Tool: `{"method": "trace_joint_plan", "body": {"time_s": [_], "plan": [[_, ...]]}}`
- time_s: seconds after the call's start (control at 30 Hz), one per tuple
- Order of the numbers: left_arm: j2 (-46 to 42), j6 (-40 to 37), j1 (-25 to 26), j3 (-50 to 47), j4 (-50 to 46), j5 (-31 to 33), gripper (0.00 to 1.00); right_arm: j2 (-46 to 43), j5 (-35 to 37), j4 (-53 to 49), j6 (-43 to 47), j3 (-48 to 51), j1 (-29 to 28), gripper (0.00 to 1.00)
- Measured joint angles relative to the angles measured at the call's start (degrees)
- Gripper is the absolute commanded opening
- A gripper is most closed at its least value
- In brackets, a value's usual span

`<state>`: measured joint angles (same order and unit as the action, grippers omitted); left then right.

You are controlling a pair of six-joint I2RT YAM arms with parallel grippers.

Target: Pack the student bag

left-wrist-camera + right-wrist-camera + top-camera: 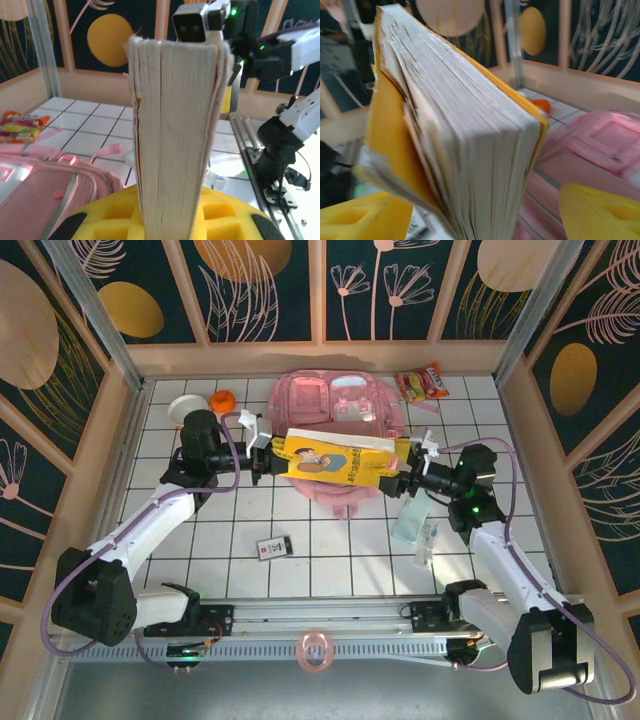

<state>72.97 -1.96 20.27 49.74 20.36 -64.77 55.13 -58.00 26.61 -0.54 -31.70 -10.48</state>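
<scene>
Left hand (265,455) pinches one end of the yellow book (335,462), right hand (405,478) stands spread around the other end, and the book hangs cover-up in mid-frame, just above the student bag (320,400) lying on the tiled worktop (250,520) in the upper middle of the top view. Looks like a hand-over: the right hand should close on its end without snagging the cover, and needs a firm, level grip before the left lets go, since one end carries all the weight.

Overhead, two wrist close-ups — shared book (335,462)
</scene>
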Motion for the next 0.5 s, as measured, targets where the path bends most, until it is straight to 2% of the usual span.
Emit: {"method": "trace_joint_plan", "body": {"time_s": [0.1, 0.2, 0.3, 0.4, 0.43, 0.5], "plan": [[0.2, 3.2, 0.0, 0.7, 2.8, -1.2, 0.0, 1.7, -4.4, 6.9, -5.5, 0.2, 0.0, 0.72], [0.9, 6.4, 0.0, 1.2, 6.1, -2.3, 0.0, 4.3, -7.7, 13.1, -10.4, 0.2, -0.2, 0.62], [2.0, 8.6, 0.2, 1.6, 8.2, -2.9, 0.0, 7.4, -10.0, 17.5, -14.1, 0.0, -1.1, 0.45], [3.1, 9.8, 0.4, 1.6, 9.2, -3.0, 0.01, 9.9, -11.6, 19.7, -16.5, -0.4, -1.9, 0.16], [3.5, 10.0, 0.4, 1.6, 9.3, -3.1, 0.06, 10.7, -12.2, 20.7, -17.2, -0.5, -1.8, 0.04], [3.9, 9.9, 0.3, 1.7, 8.9, -3.0, 0.26, 11.3, -12.7, 22.4, -18.6, -0.5, -1.5, 0.0]]}}
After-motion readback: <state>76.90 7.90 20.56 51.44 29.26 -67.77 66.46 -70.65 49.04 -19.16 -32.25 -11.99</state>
